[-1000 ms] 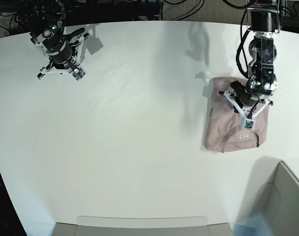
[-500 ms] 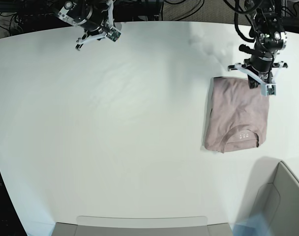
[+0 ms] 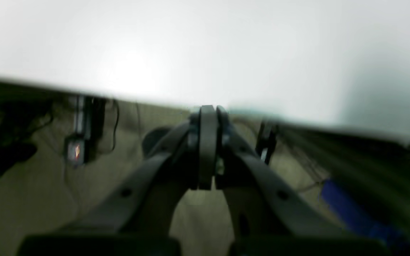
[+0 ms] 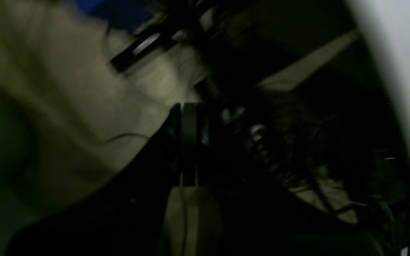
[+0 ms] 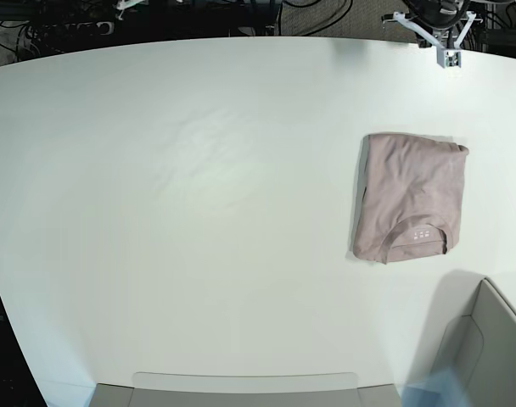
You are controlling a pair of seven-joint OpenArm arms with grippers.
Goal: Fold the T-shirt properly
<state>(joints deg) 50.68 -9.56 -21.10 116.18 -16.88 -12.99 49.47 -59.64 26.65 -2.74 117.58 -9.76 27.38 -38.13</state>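
Note:
The T-shirt (image 5: 411,199) lies folded into a compact pink-mauve rectangle on the right of the white table (image 5: 199,212), collar and pale label toward the near edge. Nothing touches it. My left gripper (image 5: 450,56) hangs at the table's far right edge, well beyond the shirt; in the left wrist view its fingers (image 3: 208,142) are pressed together with nothing between them. Only a sliver of my right arm (image 5: 126,4) shows at the top left edge. In the dark right wrist view, the right gripper (image 4: 189,142) is shut and empty, over the floor.
A grey bin (image 5: 487,339) stands at the near right corner, close to the shirt's lower edge. A grey tray rim (image 5: 241,386) runs along the near edge. Cables and dark frames lie beyond the far table edge (image 5: 258,36).
Both arms have drawn back toward the far edge. The left gripper came off the shirt's top and moved away behind it. The folded shirt has stayed where it was.

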